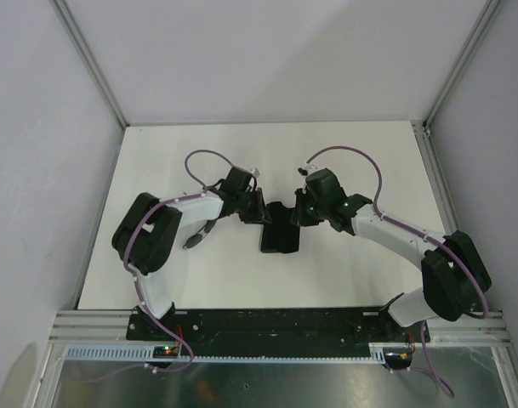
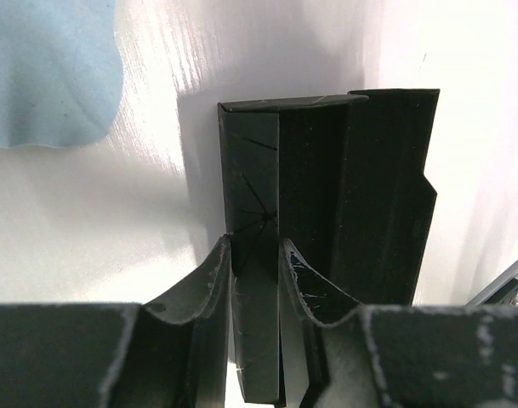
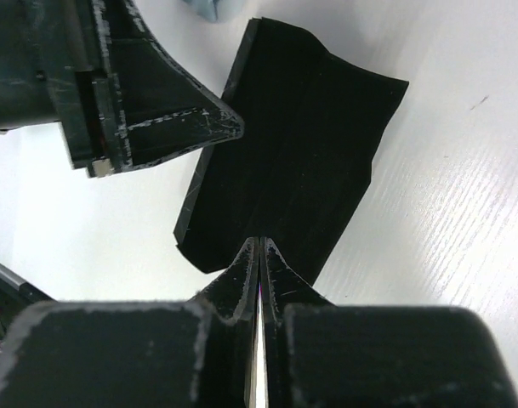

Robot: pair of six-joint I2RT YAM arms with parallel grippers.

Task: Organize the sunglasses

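1. I am finding the sunglasses at the left of the surface, partly under my left arm. They are lying outside the black folding case (image 1: 280,240), to its left.
2. I am judging them to be light but fragile, with thin temple arms that bend easily and slick lenses that smudge and scratch. I am planning to take them by the frame, at the bridge or a hinge corner, never by a lens or a temple tip.
3. The case is lying at the middle of the surface (image 1: 199,153), between my two wrists, with its flat panels partly unfolded. It is looking stiff along the panels and floppy at the creases.
4. My left gripper (image 2: 255,245) is pinching narrowly on one upright panel of the case, with a finger on each side.
5. My right gripper (image 3: 259,246) is pressing its fingers together at the case's right edge. I cannot tell whether it is nipping a thin flap there.
6. A light blue cloth (image 2: 46,68) is lying on the surface near the case, not touching it.
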